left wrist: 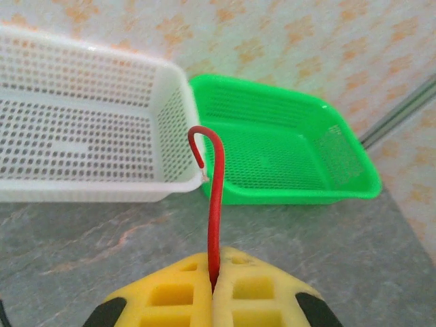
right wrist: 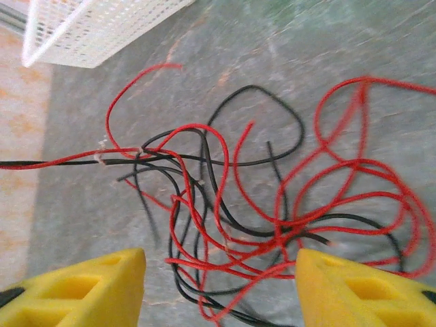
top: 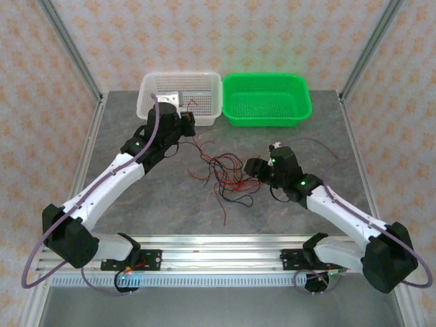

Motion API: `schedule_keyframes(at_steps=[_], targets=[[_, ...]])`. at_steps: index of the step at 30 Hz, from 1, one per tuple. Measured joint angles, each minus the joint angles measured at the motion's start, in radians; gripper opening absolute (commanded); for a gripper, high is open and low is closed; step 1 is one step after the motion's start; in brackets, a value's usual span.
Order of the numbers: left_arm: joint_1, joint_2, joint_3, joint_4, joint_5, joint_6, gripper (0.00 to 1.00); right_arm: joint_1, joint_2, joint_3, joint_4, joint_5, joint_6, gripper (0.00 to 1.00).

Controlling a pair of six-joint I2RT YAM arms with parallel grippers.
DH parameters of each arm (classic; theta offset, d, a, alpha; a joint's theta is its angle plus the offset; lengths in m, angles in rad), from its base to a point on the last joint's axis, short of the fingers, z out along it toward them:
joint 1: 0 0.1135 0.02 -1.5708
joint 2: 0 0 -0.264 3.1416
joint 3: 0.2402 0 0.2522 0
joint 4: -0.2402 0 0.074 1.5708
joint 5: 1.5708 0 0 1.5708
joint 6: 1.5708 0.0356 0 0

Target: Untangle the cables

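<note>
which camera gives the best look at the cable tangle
Right wrist: the tangle lies close up, red and black loops traceable. Top external shows the tangle small and far off. Left wrist shows one red wire pinched in the left gripper.

cables (top: 223, 178): thin red + black wires | state: tangled, loose overlapping loops | pose: flat on table (top: 177, 211), mid-area | one red wire (left wrist: 215, 204): upright, tip hooked over, bare end

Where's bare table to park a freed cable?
Bare: table left strip between the left arm and the edge; far-right corner between the green basket and the right arm; near band between the cables and the front rail. Crowded: the centre, cables spread from below the white basket to the right gripper.
</note>
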Motion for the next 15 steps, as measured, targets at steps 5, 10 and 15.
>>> schedule_keyframes(at_steps=[5, 10, 15], targets=[[-0.031, -0.003, 0.078, -0.081, 0.001, 0.008, 0.00, 0.027, 0.109, -0.021, 0.223, -0.072, 0.095, 0.59], [-0.038, -0.003, 0.140, -0.135, 0.001, 0.023, 0.00, 0.070, 0.264, 0.011, 0.373, -0.096, 0.167, 0.55], [-0.038, -0.003, 0.193, -0.165, 0.001, 0.026, 0.00, 0.110, 0.422, 0.106, 0.442, -0.098, 0.205, 0.52]])
